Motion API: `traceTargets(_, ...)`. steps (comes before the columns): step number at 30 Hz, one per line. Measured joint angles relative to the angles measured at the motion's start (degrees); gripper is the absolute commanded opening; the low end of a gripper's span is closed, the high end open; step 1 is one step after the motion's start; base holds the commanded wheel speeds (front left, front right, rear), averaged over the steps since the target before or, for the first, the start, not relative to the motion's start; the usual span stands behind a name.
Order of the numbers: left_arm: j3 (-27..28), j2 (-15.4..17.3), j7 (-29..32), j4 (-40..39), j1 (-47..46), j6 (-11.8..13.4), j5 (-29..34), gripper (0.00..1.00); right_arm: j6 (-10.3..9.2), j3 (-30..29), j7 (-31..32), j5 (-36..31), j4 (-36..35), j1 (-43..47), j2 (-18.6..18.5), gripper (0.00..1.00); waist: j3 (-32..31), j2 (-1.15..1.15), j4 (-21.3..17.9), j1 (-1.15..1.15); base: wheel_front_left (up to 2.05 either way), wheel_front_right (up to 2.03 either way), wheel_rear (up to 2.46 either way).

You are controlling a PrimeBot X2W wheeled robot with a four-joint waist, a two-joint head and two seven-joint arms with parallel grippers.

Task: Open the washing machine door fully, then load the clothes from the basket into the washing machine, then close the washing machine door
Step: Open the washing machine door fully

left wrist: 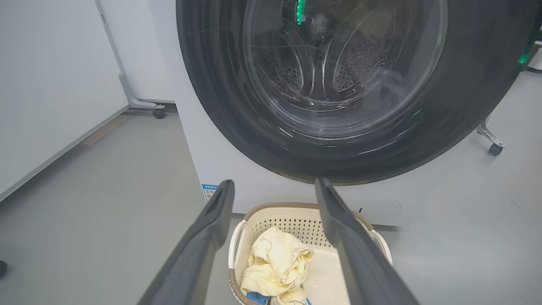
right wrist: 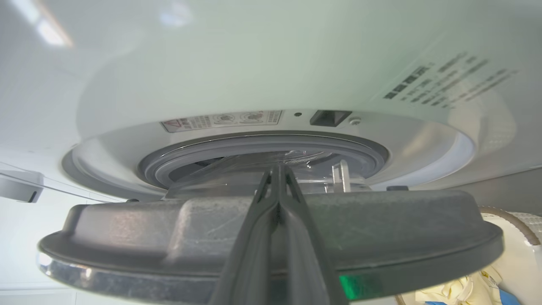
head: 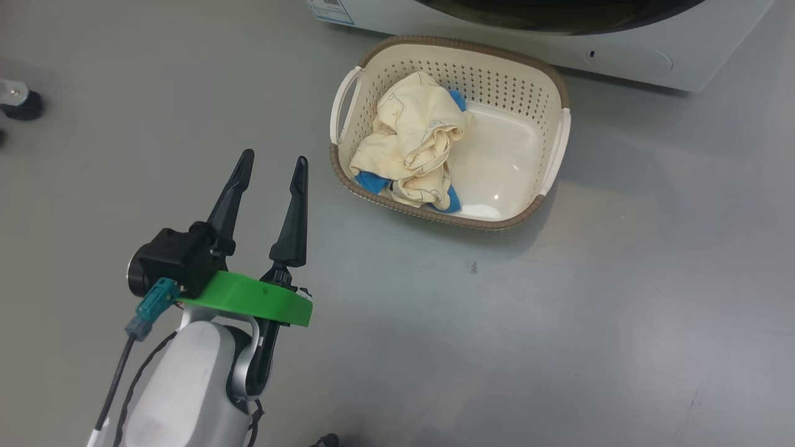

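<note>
Grey floor (head: 559,310) stretches out ahead of me, and the basket (head: 562,93) sits on it just in front of the washing machine (head: 621,59). I can see the clothes (head: 410,143) bunched in the left half of the basket, cream cloth with blue edges poking out. The right half is bare plastic.

My left gripper (head: 274,156) hovers over the floor just left of the basket. Its jaws are spread wide and hold nothing, and its fingers point toward the machine. From the left wrist, the door (left wrist: 211,106) looms above the basket, with a black rim around the glass and the drum (left wrist: 351,72) visible through it.

From the right wrist, my right gripper (right wrist: 277,169) has its jaws pressed together, lying across the door's grey inner side. That side stands off from the grey gasket (right wrist: 262,142), so the door is partly open. I can't tell whether the fingers touch it.
</note>
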Motion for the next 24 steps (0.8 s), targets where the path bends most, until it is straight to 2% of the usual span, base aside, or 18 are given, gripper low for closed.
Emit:
traceTargets(7, 0.05, 0.00, 0.00, 0.32, 0.05, 0.01, 0.34, 1.00, 1.52, 0.43, 2.89, 1.04, 0.09, 2.11, 1.23, 0.00, -1.14, 0.00, -0.83, 0.00, 0.00, 0.00, 0.00)
traceTargets(21, 0.43, 0.00, 0.00, 1.87, 0.60, 0.01, 1.20, 1.00, 6.31, 0.56, 7.92, 5.12, -0.07, 9.52, 4.66, 0.00, -4.48, 0.00, -1.67, 0.00, 0.00, 0.00, 0.00)
traceTargets(24, 0.40, 0.00, 0.00, 2.20, 1.18, 0.01, 1.47, 1.00, 6.65, 0.44, 7.93, 5.56, -0.16, 10.64, 4.94, 0.00, -5.15, 0.00, -1.81, 0.00, 0.00, 0.00, 0.00)
